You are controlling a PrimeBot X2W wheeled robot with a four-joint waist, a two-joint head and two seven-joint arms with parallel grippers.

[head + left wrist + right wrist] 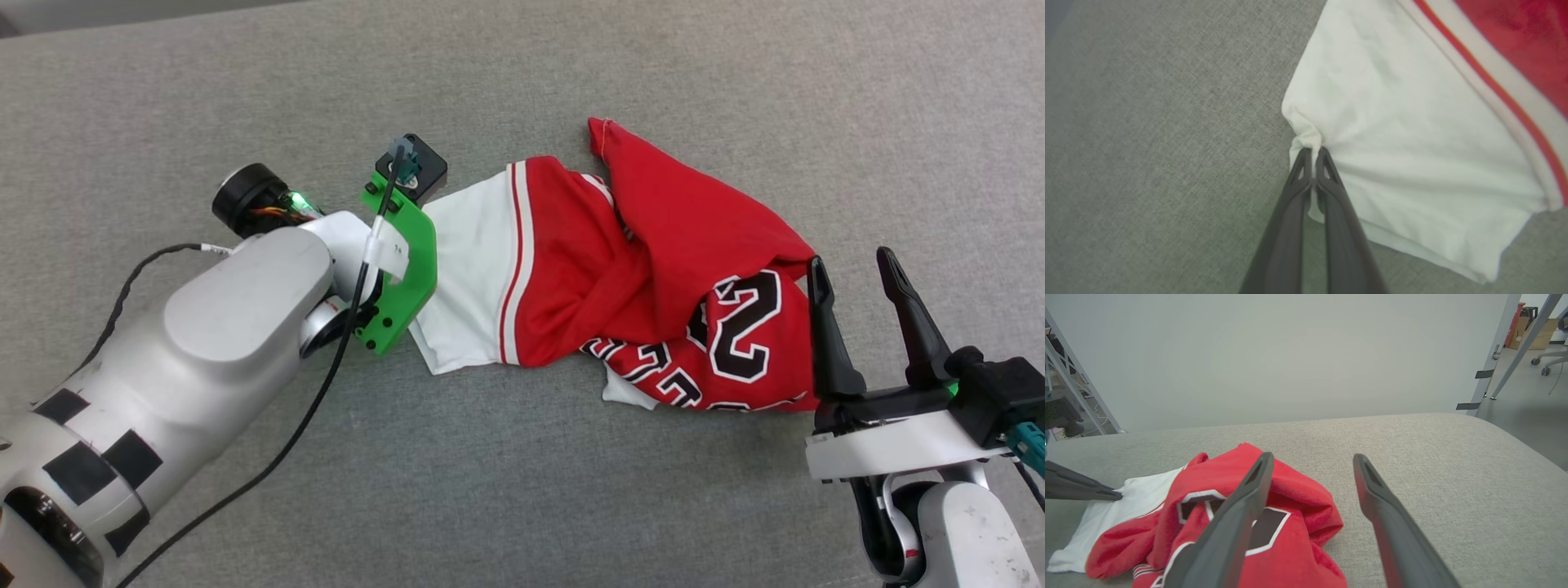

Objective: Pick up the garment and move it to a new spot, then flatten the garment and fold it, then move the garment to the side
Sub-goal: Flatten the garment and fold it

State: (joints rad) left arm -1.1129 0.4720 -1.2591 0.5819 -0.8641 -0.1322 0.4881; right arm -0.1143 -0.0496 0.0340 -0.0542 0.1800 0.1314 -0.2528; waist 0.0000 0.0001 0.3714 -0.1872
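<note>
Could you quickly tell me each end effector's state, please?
Left end effector: closed on the garment, at its white sleeve.
Right end effector: open, holding nothing.

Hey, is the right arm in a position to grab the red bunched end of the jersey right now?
Probably not yet. The right gripper is open but well above the bunched red end of the garment and pointing level, though nothing lies between. The left gripper pinches the white sleeve at the other end, out of the way.

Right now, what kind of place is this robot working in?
Probably a lab or workshop: a grey fabric-covered work surface before a plain wall, metal shelving to one side, and a wheeled office chair with cardboard boxes beyond.
</note>
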